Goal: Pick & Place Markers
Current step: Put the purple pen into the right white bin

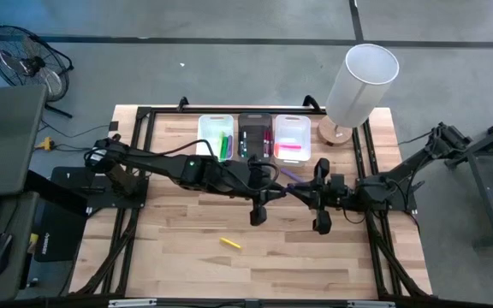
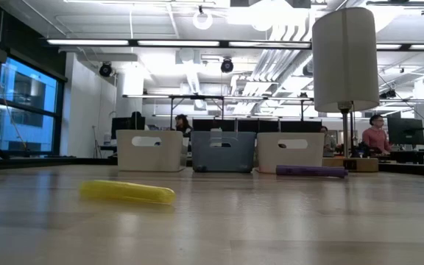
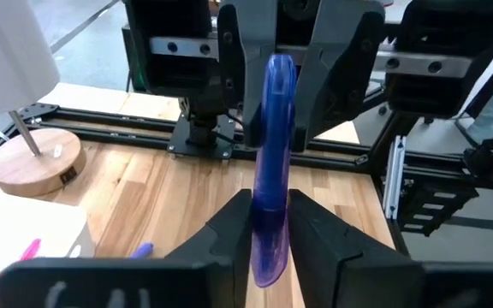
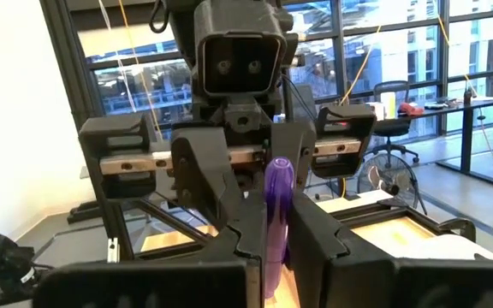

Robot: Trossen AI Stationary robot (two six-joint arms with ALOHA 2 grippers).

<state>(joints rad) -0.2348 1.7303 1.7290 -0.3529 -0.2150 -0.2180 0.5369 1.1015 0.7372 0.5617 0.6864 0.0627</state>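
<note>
Your left gripper [image 3: 270,224] and right gripper [image 4: 274,231] each pinch one end of the purple marker [image 3: 272,162], held above the table just in front of the right-hand white bin. It looks light, stiff and slick, so grip its barrel squarely.

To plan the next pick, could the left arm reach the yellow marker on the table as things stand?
Probably not yet: the yellow marker lies unobstructed, but the fingers of the left gripper clasp a purple marker that the right gripper also holds.
</note>
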